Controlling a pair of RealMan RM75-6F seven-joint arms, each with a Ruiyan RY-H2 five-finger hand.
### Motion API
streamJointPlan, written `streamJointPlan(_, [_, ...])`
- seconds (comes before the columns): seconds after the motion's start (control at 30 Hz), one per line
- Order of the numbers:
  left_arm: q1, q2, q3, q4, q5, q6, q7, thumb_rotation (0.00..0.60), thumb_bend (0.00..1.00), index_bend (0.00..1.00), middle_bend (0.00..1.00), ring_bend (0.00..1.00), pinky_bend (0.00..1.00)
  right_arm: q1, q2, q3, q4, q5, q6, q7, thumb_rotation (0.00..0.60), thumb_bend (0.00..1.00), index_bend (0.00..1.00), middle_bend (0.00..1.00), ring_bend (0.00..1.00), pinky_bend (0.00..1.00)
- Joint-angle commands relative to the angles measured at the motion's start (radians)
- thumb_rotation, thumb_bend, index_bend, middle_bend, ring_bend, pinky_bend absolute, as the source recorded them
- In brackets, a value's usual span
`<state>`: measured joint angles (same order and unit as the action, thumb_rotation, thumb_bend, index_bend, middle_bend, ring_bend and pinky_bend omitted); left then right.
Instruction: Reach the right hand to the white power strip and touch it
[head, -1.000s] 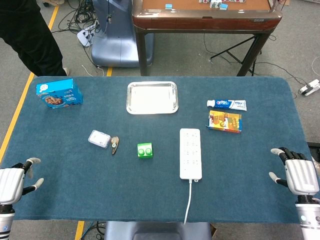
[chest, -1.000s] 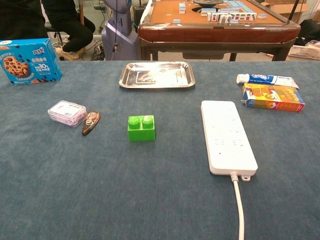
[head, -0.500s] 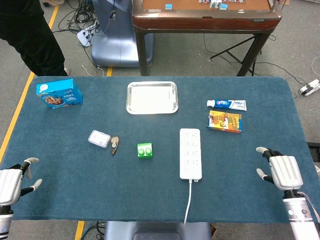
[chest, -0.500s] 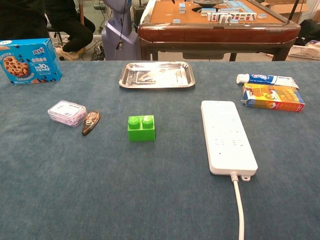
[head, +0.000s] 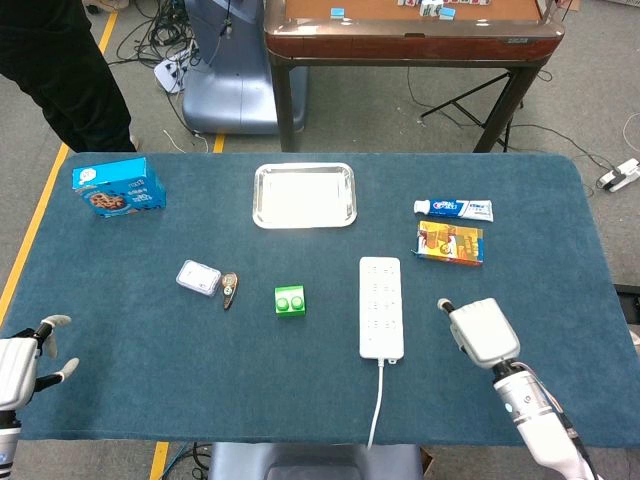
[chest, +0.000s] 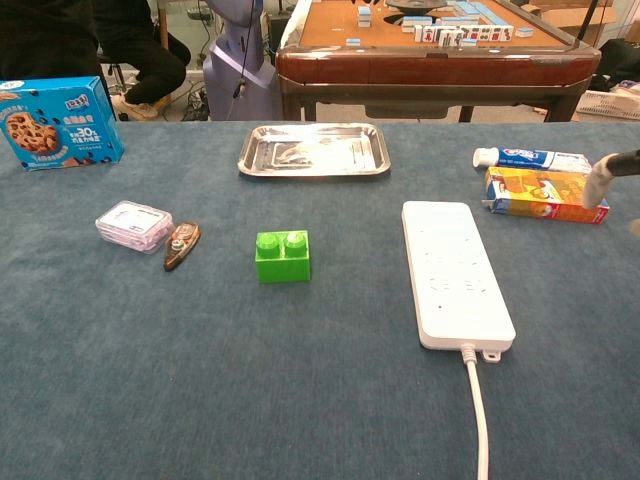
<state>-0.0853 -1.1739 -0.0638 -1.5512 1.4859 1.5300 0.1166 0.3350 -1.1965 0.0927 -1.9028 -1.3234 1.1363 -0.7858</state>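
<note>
Right of the white power strip (head: 381, 306), the right hand (head: 482, 333) hovers near, holding nothing, its fingers' spread unclear, poised to touch.

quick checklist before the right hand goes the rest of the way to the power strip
1. White power strip lies flat on the table in full view: ok.
2. Right hand beside the strip with a gap, no contact: touch not yet made, not ok.
3. Path between right hand and strip holds nothing in the head view: ok.
4. Right hand holds nothing: ok; how its fingers lie: cannot tell.
5. Orange box and toothpaste lie farther back, off the path: ok.
6. Left hand at the table's near left corner, away from the strip: ok.
</note>
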Motion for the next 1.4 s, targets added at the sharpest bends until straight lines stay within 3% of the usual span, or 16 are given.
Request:
streamJointPlan(0.03, [-0.001, 0.001, -0.001, 0.002, -0.004, -0.004, -0.004, 0.6, 0.05, 0.42, 0.65, 0.6, 0.78, 0.064, -0.052, 0.001, -0.036, 0.085, -0.053, -0.107, 0.6, 0.69, 0.35, 0.98, 1.0, 1.0])
streamJointPlan(0.33, [0.0, 0.0, -0.002, 0.008, -0.005, -0.003, -0.016, 0.6, 0.05, 0.42, 0.65, 0.6, 0.78, 0.129, -0.12, -0.033, 0.003, 0.151, -0.108, -0.137, 0.6, 1.0, 0.35, 1.0, 1.0, 1.0])
streamJointPlan(0.83, [0.002, 0.0, -0.003, 0.012, -0.013, -0.008, -0.028, 0.6, 0.05, 0.42, 0.65, 0.6, 0.78, 0.183, -0.171, -0.089, 0.037, 0.131, -0.13, -0.112, 0.6, 1.0, 0.35, 1.0, 1.0, 1.0])
streamJointPlan(1.4, [0.008, 0.008, -0.006, 0.013, -0.02, -0.004, -0.046, 0.6, 0.05, 0.42, 0.65, 0.6, 0.78, 0.234, -0.222, -0.107, 0.089, 0.172, -0.141, -0.099, 0.6, 1.0, 0.35, 1.0, 1.0, 1.0])
